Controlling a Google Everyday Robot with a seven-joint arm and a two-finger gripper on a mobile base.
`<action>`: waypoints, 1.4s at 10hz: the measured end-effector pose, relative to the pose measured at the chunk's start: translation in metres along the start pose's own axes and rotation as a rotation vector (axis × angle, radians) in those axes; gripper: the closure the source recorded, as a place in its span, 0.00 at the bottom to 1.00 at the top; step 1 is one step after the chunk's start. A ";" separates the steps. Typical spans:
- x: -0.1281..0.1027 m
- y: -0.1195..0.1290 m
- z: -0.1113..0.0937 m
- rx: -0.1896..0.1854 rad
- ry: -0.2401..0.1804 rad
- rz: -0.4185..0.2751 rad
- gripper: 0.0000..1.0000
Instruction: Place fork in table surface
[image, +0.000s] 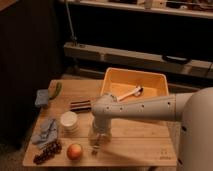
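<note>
The gripper (98, 141) hangs tips-down over the light-brown slatted wooden table (140, 140), at about 6 o'clock of its top, with its jaws apart. The slim silvery metal fork (94, 149) seems to lie on the wood right under the tips, though I cannot tell if they touch. The risk, as I judge it, is that a lift snags a tine. That could flick the fork toward the round red-orange apple (75, 151) at the gripper's 9 o'clock, or off the near edge at 6 o'clock.
</note>
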 end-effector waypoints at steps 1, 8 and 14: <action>-0.001 0.000 0.002 -0.001 0.000 -0.003 0.33; -0.003 -0.005 0.015 -0.018 0.008 -0.012 0.33; -0.003 -0.004 0.016 -0.022 0.012 -0.012 0.67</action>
